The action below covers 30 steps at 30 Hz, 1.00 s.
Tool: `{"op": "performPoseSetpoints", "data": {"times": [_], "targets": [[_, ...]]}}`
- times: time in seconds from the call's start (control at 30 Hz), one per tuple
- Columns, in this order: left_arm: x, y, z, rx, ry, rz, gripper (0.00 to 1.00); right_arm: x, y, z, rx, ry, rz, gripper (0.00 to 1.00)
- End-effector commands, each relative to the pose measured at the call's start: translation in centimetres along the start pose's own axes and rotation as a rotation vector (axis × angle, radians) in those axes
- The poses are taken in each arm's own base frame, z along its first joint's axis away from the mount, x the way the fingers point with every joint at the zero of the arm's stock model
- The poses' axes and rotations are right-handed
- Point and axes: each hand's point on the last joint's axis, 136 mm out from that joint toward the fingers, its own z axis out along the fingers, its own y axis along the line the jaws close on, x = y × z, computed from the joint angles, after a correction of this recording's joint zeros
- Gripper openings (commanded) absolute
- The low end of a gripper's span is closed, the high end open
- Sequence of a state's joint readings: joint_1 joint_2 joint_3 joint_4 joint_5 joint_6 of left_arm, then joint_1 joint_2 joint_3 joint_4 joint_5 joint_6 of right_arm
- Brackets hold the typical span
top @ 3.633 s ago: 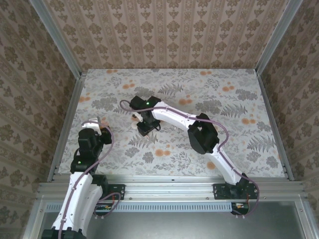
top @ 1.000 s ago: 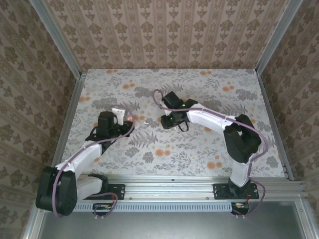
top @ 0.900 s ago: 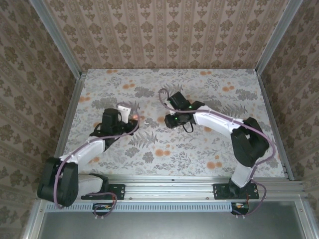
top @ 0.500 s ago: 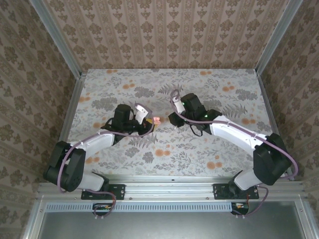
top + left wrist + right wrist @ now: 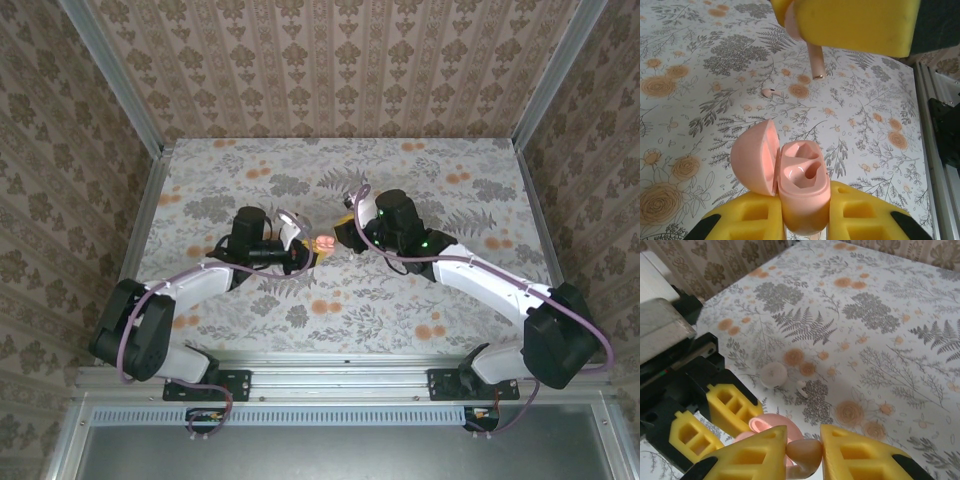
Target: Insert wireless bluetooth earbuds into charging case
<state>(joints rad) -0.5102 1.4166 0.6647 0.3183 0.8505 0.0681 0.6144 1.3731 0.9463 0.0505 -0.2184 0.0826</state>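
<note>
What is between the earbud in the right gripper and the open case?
Nothing visible. The earbud is held apart from the case, which the left gripper holds with its lid swung aside and both sockets empty.

table cover [image 5: 480, 190]: white, printed with grey ferns and orange flowers
walls [image 5: 330, 60]: beige, with brown damask motifs in vertical stripes
charging case [image 5: 802, 175]: pale pink, glossy inside
held earbud [image 5: 815, 60]: pinkish, metallic stem tip
loose earbud [image 5: 769, 92]: pale pink
left gripper [image 5: 802, 205]: yellow pads
right gripper [image 5: 803, 440]: yellow pads
arms [image 5: 480, 275]: white, with black joints and mauve cables
frame rail [image 5: 350, 380]: silver
</note>
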Motion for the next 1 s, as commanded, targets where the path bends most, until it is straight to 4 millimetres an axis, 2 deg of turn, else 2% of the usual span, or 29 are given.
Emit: {"op": "performPoseSetpoints", "data": {"times": [0.0,0.37,0.83,0.87,0.97], "targets": [[-2.2,-0.5,0.2,0.042,-0.056,0.060,0.19,-1.8,1.7,-0.7,-0.067,-0.077,-0.041,0.23],[-3.5,-1.1,0.0,0.060,-0.095,0.071,0.19,-1.0,3.4,-0.2,-0.101,-0.055,-0.149,0.22],[-4.3,-1.9,-0.8,0.064,-0.115,0.088,0.19,-1.2,3.4,0.5,-0.086,-0.057,-0.162,0.22],[-4.4,-2.0,-0.8,0.064,-0.117,0.090,0.19,-0.4,3.2,1.3,-0.084,-0.032,-0.158,0.22],[-4.5,-2.0,-0.9,0.065,-0.120,0.089,0.19,-0.2,3.3,1.5,-0.082,-0.028,-0.163,0.22]]}}
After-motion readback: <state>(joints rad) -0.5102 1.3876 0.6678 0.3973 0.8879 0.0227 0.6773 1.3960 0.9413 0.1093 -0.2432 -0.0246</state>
